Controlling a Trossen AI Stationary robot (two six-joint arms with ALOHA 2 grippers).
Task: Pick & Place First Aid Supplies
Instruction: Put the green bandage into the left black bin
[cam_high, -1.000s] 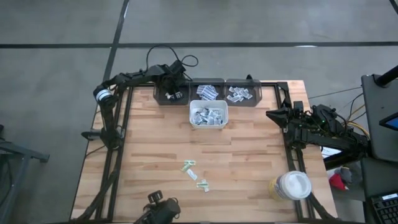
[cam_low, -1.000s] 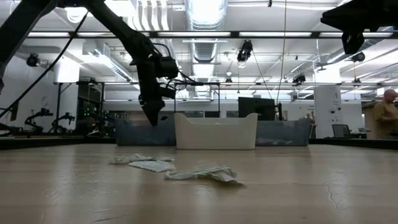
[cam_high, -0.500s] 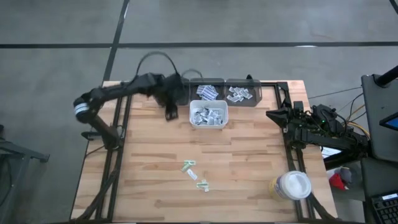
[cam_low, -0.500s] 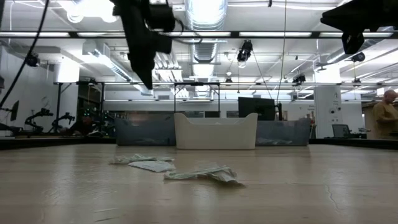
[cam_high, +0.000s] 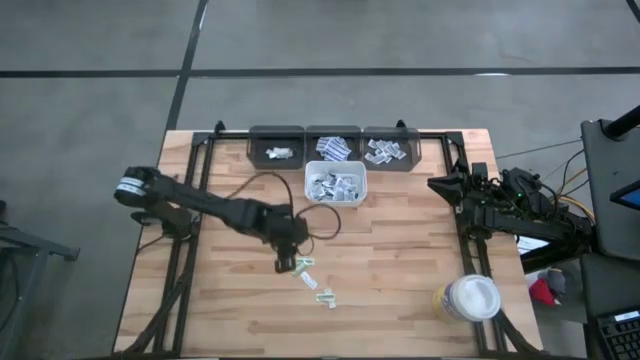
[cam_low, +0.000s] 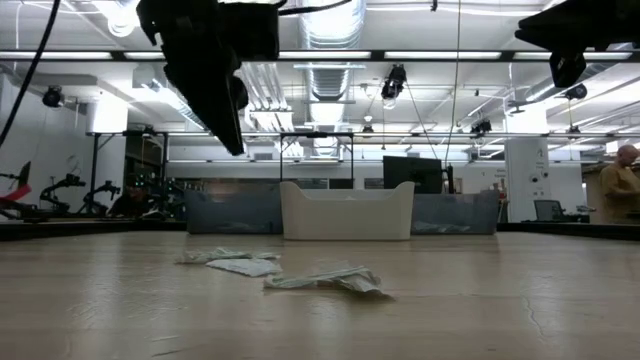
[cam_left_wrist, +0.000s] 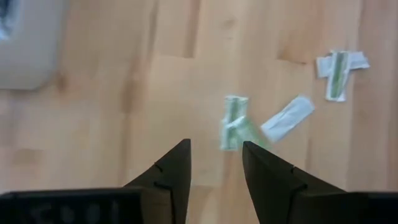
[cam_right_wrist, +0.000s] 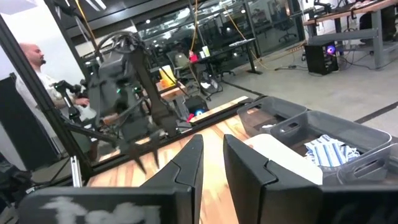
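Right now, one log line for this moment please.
left gripper: open, above loose greenish flat sachets on wooden table | right gripper: idle at table's right edge | nothing held

Left pincer (cam_high: 286, 263) open mid-table — right pincer (cam_high: 436, 184) parked aside.

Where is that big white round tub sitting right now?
In the high view the white round tub stands at the table's near right corner, beside the right arm's frame, well apart from the loose sachets mid-table.

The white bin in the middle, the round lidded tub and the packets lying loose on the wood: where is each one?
white bin (cam_high: 352, 199): high view, its near rim.
round lidded tub (cam_high: 470, 297): high view, middle of its lid.
loose packets (cam_high: 308, 281): high view, the white sachet in the middle of the scatter.
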